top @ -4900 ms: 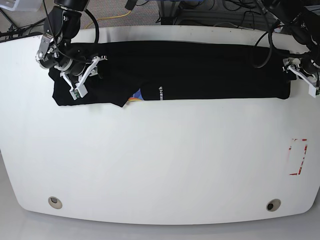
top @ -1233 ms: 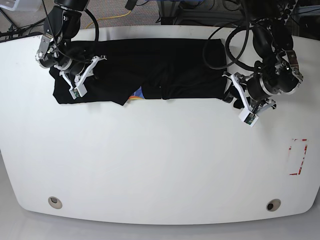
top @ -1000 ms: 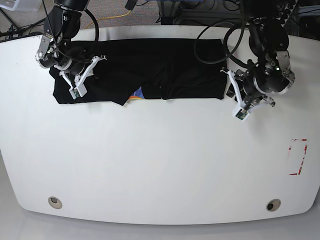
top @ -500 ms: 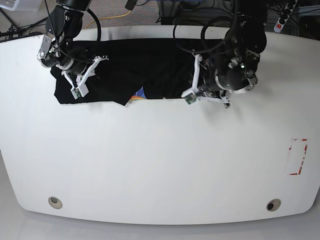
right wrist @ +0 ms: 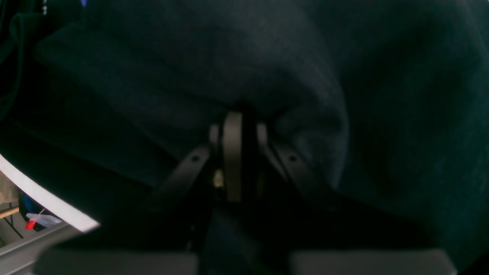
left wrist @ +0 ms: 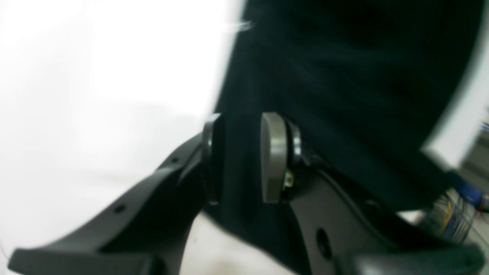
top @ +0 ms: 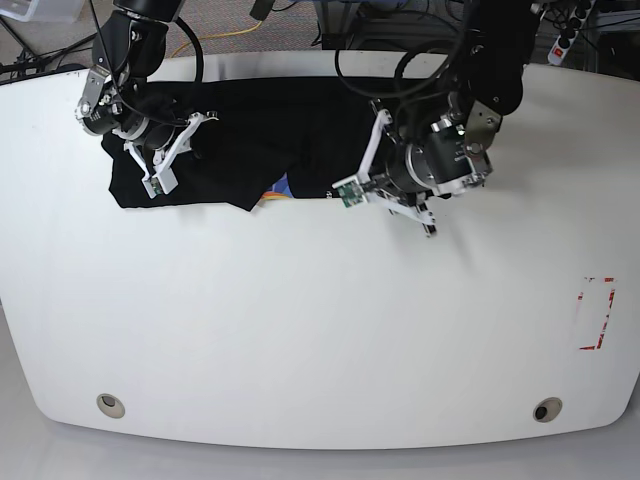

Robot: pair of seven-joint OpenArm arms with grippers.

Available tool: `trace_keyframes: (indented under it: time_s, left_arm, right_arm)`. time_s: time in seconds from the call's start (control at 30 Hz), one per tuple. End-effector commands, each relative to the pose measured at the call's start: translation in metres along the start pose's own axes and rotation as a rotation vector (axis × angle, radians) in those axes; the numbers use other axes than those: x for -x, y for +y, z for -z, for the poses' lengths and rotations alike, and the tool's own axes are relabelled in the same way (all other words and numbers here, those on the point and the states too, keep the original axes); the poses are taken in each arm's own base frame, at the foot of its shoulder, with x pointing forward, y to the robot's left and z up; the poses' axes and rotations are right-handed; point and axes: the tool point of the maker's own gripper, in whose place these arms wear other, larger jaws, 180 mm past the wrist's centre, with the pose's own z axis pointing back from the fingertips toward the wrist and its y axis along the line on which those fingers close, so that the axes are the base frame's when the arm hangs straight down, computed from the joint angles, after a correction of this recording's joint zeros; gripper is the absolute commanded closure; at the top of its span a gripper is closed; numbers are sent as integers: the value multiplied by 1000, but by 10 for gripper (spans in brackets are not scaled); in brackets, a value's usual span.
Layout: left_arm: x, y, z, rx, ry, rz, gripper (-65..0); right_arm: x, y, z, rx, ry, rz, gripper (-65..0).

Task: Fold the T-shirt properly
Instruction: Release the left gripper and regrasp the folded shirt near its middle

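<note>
T-shirt (top: 250, 140) colour print in base view only, wrist views black cloth

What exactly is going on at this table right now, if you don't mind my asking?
A two-armed robot is folding a black T-shirt lying along the far side of a white table. The left gripper is empty and moving above the shirt. The right gripper is pinched shut on the cloth at the other end. A bit of coloured print peeks out at the shirt's near edge.
</note>
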Motion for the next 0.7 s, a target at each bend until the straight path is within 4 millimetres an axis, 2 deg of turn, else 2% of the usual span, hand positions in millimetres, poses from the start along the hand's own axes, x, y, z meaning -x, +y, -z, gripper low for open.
trace_keyframes:
  time_s: [0.0, 0.2, 0.3, 0.47, 0.67]
  left_arm:
    - [3, 31, -12, -87, -24, -100, -138]
    - [28, 41, -15, -109, 33, -117, -138]
    - [44, 19, -7, -54, 85, -83, -138]
    - [58, -14, -1, 27, 143, 10, -138]
    - [46, -41, 7, 97, 135, 97, -138]
  right_arm:
    - [-10, -1, -4, 6, -27, -21, -33]
    - [-10, -1, -4, 6, -27, -21, -33]
    - [-10, -2, -5, 7, -28, -20, -33]
    - [-10, -2, -5, 7, -29, -21, -33]
    - [-10, -2, -5, 7, -29, -21, -33]
